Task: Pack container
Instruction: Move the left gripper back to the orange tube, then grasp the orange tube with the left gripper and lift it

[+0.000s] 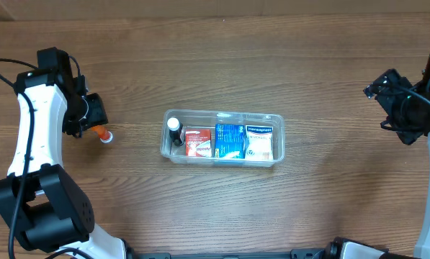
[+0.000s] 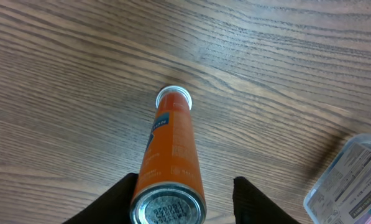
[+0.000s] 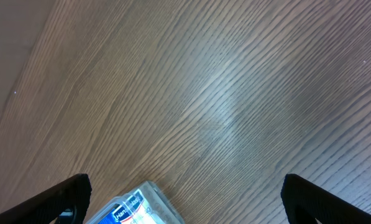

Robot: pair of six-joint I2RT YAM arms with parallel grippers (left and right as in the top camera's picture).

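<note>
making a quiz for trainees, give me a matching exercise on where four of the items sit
1 orange tube
2 dark bottle
3 blue box
4 white box

A right end of the container
B standing on the table, outside the container
C left end of the container
D middle of the container

Pairs: 1-B, 2-C, 3-D, 4-A

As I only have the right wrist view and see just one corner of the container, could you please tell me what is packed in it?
Observer: The container holds a dark bottle, a red box, a blue box and a white box in a row.
Operator: Thank you. Is anything outside it?
Observer: An orange tube stands on the table near the left gripper.
Operator: Is it gripped?
Observer: No, that gripper is closing, its fingers either side of the tube's top.
</note>
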